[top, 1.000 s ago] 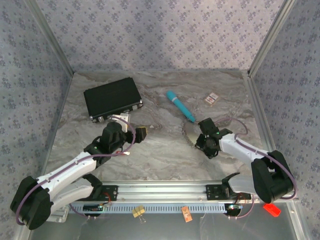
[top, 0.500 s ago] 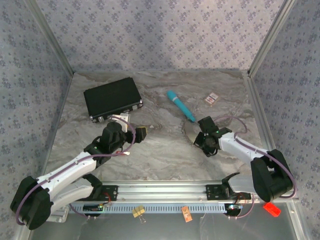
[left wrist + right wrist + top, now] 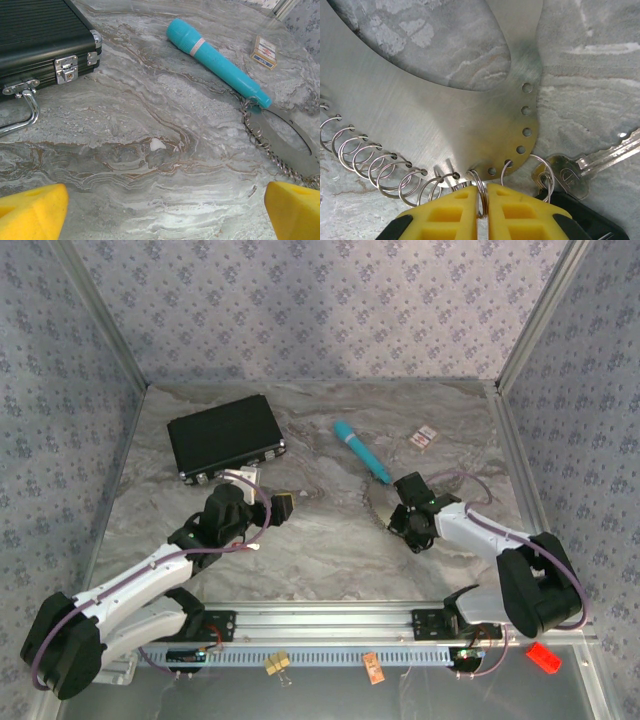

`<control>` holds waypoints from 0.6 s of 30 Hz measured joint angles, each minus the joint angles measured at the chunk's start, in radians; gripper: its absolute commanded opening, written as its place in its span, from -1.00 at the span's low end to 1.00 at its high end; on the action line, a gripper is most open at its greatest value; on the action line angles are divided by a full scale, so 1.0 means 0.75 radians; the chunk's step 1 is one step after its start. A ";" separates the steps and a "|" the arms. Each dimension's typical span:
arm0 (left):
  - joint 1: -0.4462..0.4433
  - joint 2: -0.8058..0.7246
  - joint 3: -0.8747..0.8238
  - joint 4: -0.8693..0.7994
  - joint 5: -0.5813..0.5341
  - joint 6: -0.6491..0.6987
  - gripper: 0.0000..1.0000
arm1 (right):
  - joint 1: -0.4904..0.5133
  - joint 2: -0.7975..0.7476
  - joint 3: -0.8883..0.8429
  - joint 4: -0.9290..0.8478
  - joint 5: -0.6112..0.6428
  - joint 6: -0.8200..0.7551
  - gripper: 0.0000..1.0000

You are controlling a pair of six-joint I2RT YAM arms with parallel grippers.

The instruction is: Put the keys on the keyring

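Stick [image 3: 215,62] tip seemingly touching keyring [image 3: 272,132] — key [image 3: 600,160] just beside right pincer [image 3: 482,200].

Three walls share one paper, pale grey-blue with small repeating flower sprigs: back wall [image 3: 320,310], left wall [image 3: 50,440], right wall [image 3: 600,420]. A bare metal post runs up each far corner, left post [image 3: 100,315] and right post [image 3: 540,315]. The table [image 3: 320,540] has a marble-look surface, grey-white with brown veins, and meets the walls at its far, left and right edges. An aluminium rail [image 3: 330,618] runs along the near edge. Light is soft and even, shadows faint.
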 measured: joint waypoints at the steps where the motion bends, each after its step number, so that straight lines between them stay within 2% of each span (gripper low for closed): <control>1: 0.000 0.000 0.000 0.000 0.001 0.000 1.00 | 0.000 0.001 0.001 -0.001 0.001 0.000 -0.76; 8: 0.000 0.000 0.000 0.000 0.001 0.000 0.99 | 0.000 0.005 0.026 -0.002 0.006 -0.017 -1.00; 13: 0.000 0.000 0.001 -0.001 -0.009 0.006 1.00 | 0.000 -0.023 0.037 -0.031 0.038 -0.056 -1.00; 18: 0.000 0.000 0.018 -0.021 -0.029 0.054 0.99 | 0.016 -0.175 0.067 -0.066 0.115 -0.217 -1.00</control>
